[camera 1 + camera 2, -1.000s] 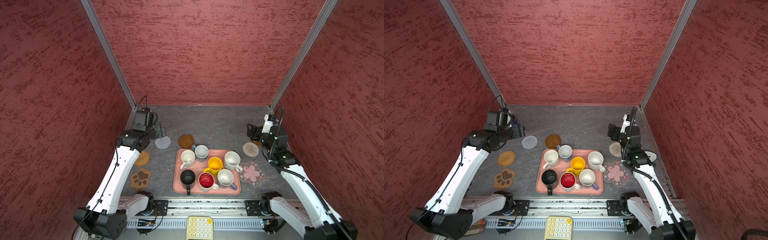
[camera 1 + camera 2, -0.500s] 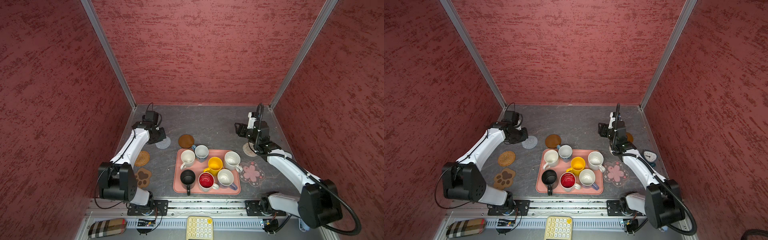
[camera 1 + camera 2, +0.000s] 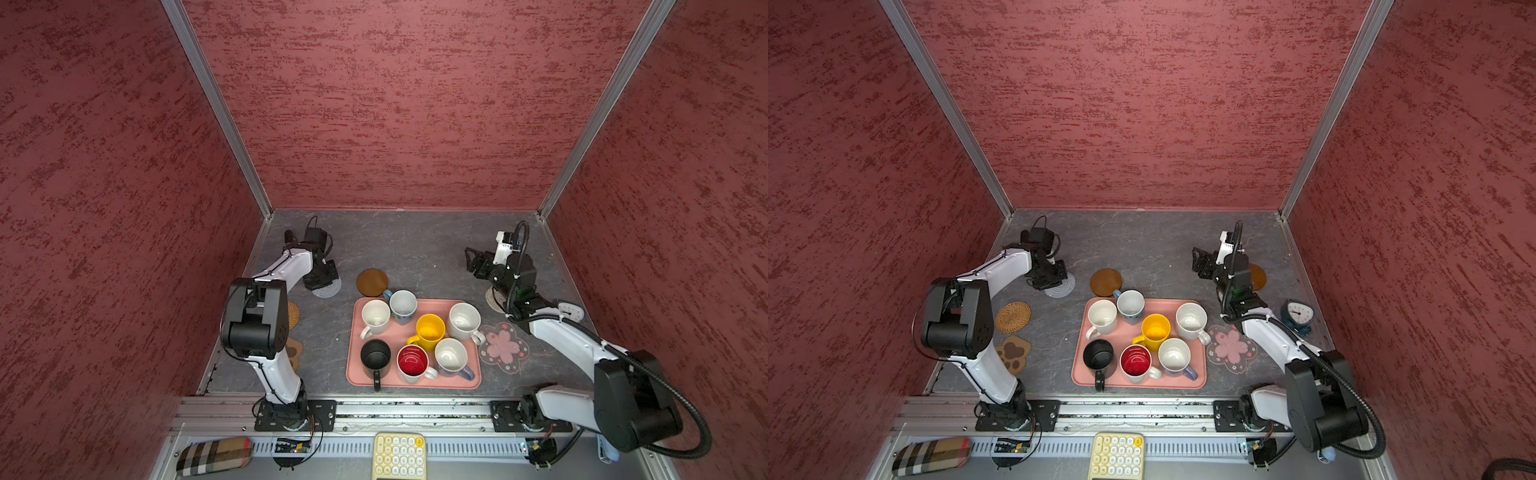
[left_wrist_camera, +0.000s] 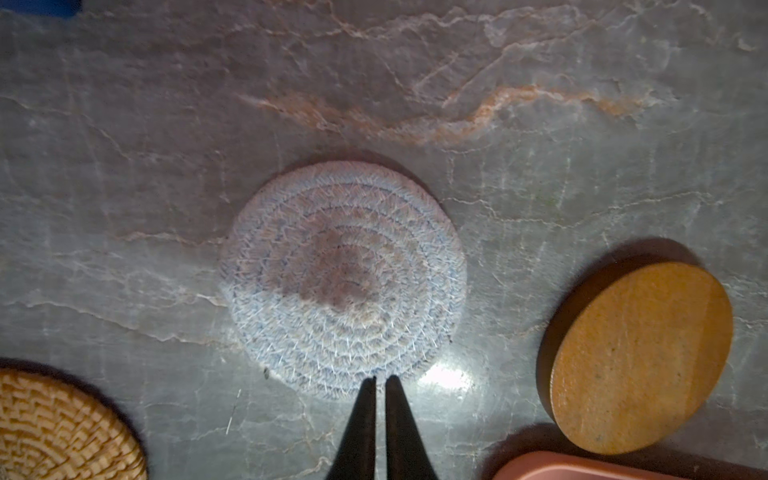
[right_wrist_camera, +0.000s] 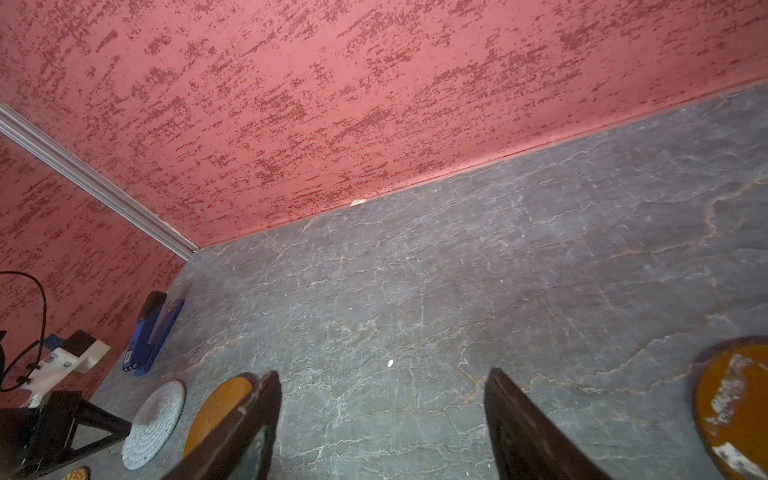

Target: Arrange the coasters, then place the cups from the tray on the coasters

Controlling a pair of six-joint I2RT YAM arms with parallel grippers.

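Pointing at grey woven coaster (image 4: 343, 278) rim | left claw (image 4: 380, 380) pressed together; right claw (image 5: 382, 372) spread | scuffed brown disc (image 5: 735, 407) beside it

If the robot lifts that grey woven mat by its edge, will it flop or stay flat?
Probably flops a bit: the grey mat looks like soft coiled rope, not hard like the brown disc. It likely weighs little and, lying flat, should slide rather than roll.

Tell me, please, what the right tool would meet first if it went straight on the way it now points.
Probably the bare grey marbled tabletop; the right tool tilts downward, with nothing lying ahead of its open jaws.
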